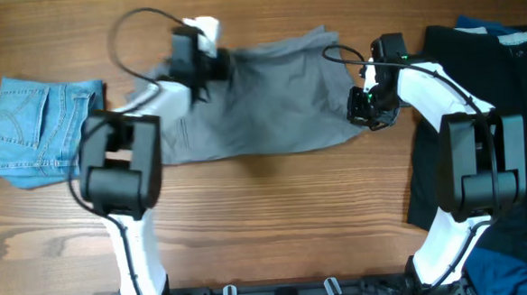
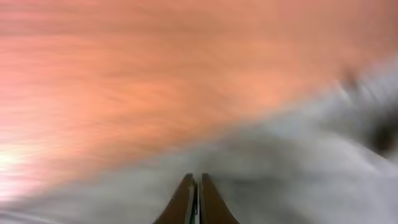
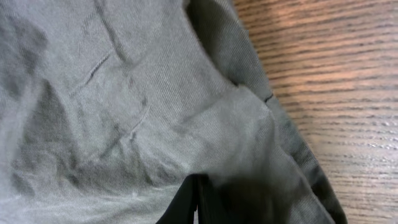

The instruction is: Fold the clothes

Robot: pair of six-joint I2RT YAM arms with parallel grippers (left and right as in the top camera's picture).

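Left gripper (image 2: 197,198) at the far-left edge of the plain mid-grey woven shorts (image 1: 261,102): jaws closed, view blurred, cannot tell if cloth is pinched. Folded light-blue denim piece (image 1: 36,123) left of shorts. Shorts spread on wooden table (image 1: 276,219). Right gripper (image 3: 196,202) clamped on their right hem. Large black garment (image 1: 513,80) further right. Step: probably straightening the shorts. Next: regrip the left end and stretch the shorts flat.

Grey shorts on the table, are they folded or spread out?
Spread out. The grey shorts lie as one wide, rumpled sheet across the wooden table, not a compact fold.
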